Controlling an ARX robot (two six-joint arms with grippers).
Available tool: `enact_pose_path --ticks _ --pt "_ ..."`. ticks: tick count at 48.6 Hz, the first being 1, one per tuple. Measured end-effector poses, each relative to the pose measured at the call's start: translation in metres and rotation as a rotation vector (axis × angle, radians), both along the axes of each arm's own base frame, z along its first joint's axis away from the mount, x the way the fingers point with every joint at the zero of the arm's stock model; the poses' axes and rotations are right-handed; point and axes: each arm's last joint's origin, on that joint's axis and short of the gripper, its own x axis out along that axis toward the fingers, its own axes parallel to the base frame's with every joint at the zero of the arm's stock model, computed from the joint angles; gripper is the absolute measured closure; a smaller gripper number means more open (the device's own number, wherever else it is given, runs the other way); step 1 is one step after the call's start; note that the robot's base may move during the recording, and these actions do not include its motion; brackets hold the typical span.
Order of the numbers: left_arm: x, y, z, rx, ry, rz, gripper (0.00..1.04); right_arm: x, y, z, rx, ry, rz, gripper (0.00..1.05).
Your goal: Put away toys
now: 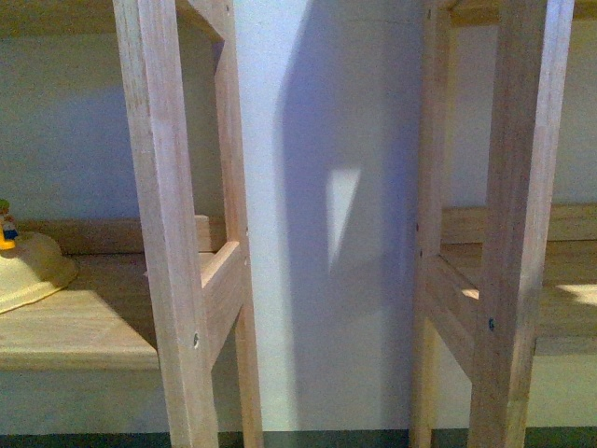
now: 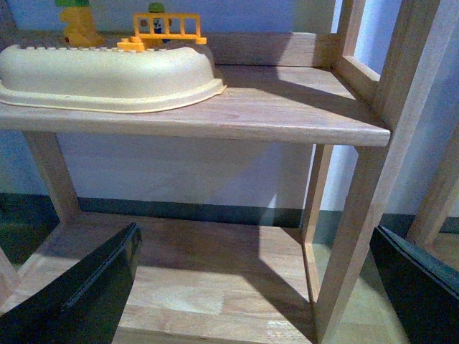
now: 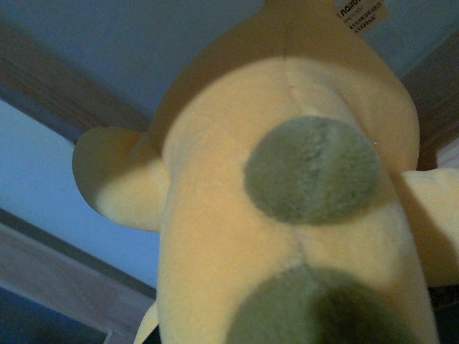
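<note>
The plush toy (image 3: 237, 215) fills the right wrist view: a pale orange-yellow body with two round grey-green patches (image 3: 312, 168) and a white paper tag (image 3: 362, 14) at its far end. My right gripper is shut on it, its fingers hidden behind the plush. In the left wrist view my left gripper (image 2: 254, 240) is open and holds nothing, its dark fingers (image 2: 93, 294) spread wide over the lower shelf board (image 2: 193, 279). Neither arm shows in the front view.
A cream basin (image 2: 107, 75) sits on the upper shelf board (image 2: 272, 107), with a yellow toy fence (image 2: 166, 29) and a yellow-green figure (image 2: 77, 25) behind its rim. The basin (image 1: 33, 275) also shows at the front view's left. Wooden posts (image 1: 168, 233) (image 1: 508, 233) flank a white wall (image 1: 326, 187).
</note>
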Motion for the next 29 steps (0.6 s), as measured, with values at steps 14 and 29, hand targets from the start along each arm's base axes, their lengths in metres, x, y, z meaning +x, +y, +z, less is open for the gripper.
enact_pose_path --ticks 14,29 --pt "0.0000 0.0000 0.0000 0.000 0.000 0.000 0.06 0.0064 0.0108 -0.0017 0.003 0.005 0.042 0.56" --pt "0.0000 0.0000 0.0000 0.000 0.000 0.000 0.06 0.0047 0.0106 0.0013 -0.028 -0.019 0.022 0.08"
